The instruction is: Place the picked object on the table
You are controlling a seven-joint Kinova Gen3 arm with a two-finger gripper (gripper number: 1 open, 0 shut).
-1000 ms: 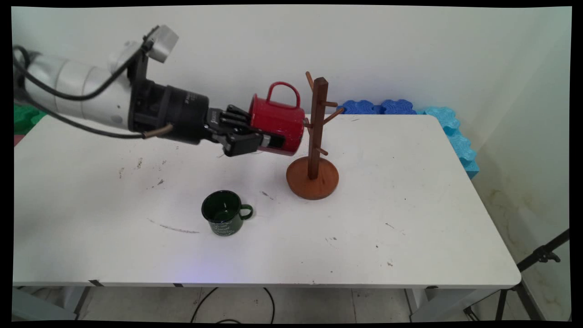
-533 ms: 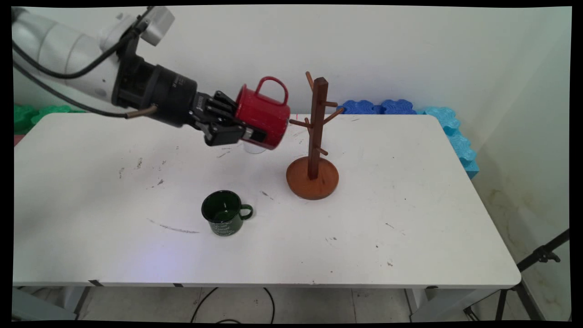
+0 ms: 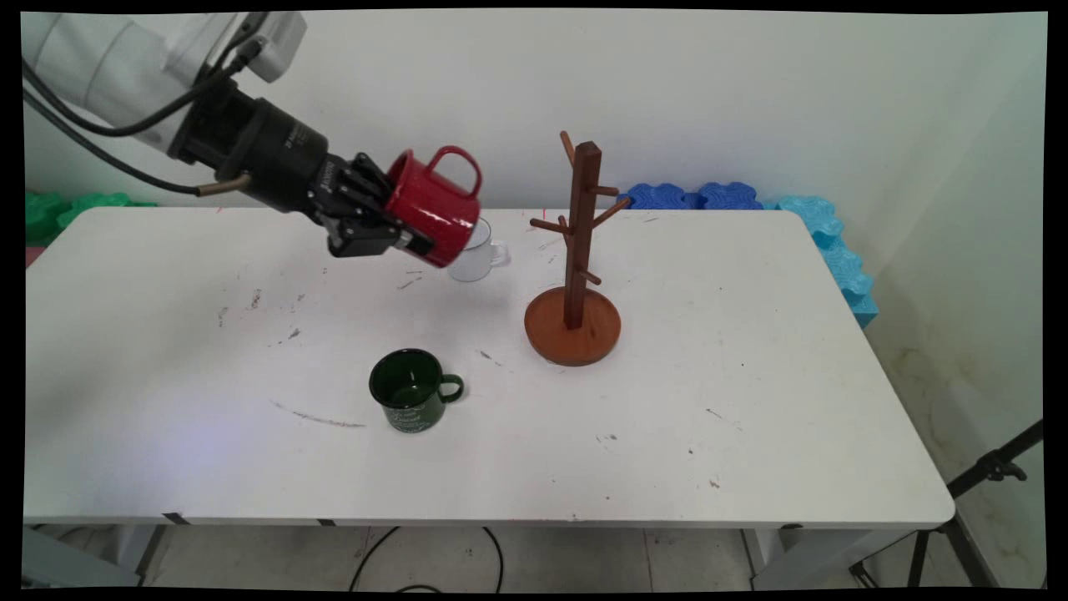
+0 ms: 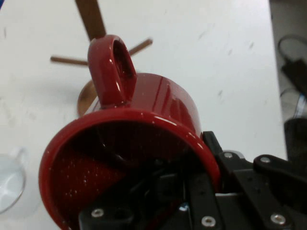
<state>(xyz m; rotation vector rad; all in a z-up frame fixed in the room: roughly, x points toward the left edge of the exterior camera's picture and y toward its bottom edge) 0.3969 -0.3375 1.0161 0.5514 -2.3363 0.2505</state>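
The gripper is clamped on the rim of the red mug: in the hand view one finger goes inside the mug and the other presses on the outside of the wall, so the mug is grasped firmly by its edge. The mug is held in the air above the far part of the table, tilted on its side. Its open mouth faces back toward the arm and its bottom points to the right and a little downward. The handle stands up on the top side.

The wooden mug tree stands to the right of the mug, apart from it, with a clear gap between the mug's bottom and the nearest peg. So the long axis of the mug, from mouth to bottom, points roughly toward the tree, but the handle loop is turned upward and not toward the pegs. In the hand view the tree is seen beyond the handle.

A clear glass cup stands on the table just behind and below the red mug, partly hidden by it. A green mug stands upright nearer the front edge, well apart from the gripper, with its handle to the right
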